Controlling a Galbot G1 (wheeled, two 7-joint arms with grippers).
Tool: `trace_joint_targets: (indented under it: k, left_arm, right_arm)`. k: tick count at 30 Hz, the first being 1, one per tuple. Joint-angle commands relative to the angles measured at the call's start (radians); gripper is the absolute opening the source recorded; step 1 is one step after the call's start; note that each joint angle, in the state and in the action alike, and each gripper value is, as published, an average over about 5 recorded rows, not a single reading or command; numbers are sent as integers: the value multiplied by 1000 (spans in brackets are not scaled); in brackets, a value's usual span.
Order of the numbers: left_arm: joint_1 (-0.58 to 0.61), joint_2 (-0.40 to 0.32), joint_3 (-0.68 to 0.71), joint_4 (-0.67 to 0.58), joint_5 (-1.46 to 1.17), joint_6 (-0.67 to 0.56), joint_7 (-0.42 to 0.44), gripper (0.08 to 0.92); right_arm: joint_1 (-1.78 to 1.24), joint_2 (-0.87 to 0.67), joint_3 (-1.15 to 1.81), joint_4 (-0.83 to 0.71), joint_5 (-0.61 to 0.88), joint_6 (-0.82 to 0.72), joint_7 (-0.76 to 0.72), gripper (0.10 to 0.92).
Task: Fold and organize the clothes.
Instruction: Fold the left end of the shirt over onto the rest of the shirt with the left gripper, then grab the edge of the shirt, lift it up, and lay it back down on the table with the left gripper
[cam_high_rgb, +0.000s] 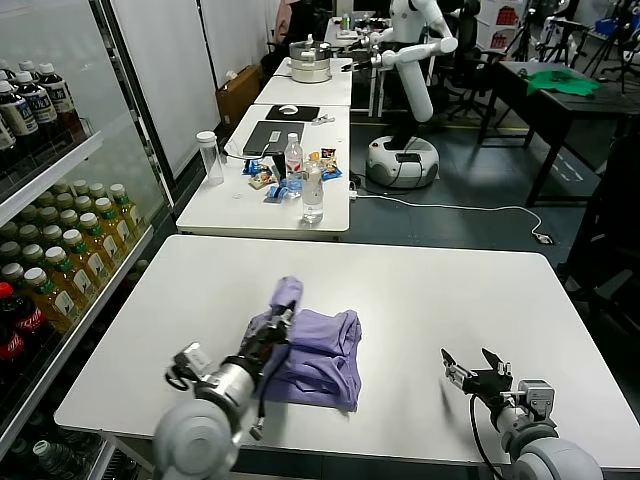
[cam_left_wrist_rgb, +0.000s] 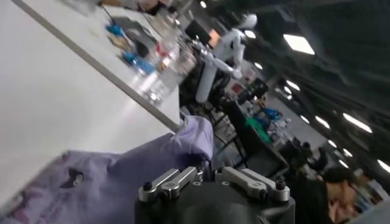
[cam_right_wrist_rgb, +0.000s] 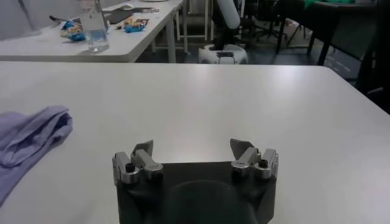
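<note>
The clothes are one lavender T-shirt (cam_high_rgb: 325, 352), lying partly folded in a bunched pile left of the middle of the white table (cam_high_rgb: 450, 290). My left gripper (cam_high_rgb: 276, 326) is at the pile's left side and is shut on a flap of the shirt, which stands raised above it (cam_high_rgb: 288, 293). In the left wrist view the purple cloth (cam_left_wrist_rgb: 122, 176) runs from the tips of the closed left gripper (cam_left_wrist_rgb: 207, 173) to the lower left. My right gripper (cam_high_rgb: 472, 370) hovers open over bare table at the front right, well apart from the shirt. The right wrist view shows the right gripper (cam_right_wrist_rgb: 194, 148) holding nothing, with the shirt's edge (cam_right_wrist_rgb: 30, 137) off to one side.
A drinks shelf (cam_high_rgb: 60, 260) with bottles runs along the left. Behind stands a second table (cam_high_rgb: 240, 205) with a water bottle (cam_high_rgb: 313, 195), snacks and a laptop (cam_high_rgb: 272, 135). A white robot (cam_high_rgb: 405, 60) and a green garment (cam_high_rgb: 562, 82) on a dark table are far back.
</note>
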Motion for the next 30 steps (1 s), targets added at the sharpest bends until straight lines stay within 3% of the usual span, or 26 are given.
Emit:
trace_joint_targets:
  k: [1,6,15,20,30]
  left_arm:
    - [-54,-71,183,134,164,7,38,130]
    - [-57,-67,198,152,273,10,97,158]
    - [1,-16,178,62,449,-12,203,405]
    - [50,21,115,46,632,-47,178,552]
    - [46,76,52,248,873,-69,74,806]
  right_arm:
    - [1,-3,2,-5,1,1,-3,823]
    - [6,-9,2,-11,4,2,-5,823]
    - [14,-10,-4,-24,4,7,-9,823]
    - [21,-10,-8,-30,4,9,-10,823]
    - [30,-9,-16,-34,2,11,-7,823]
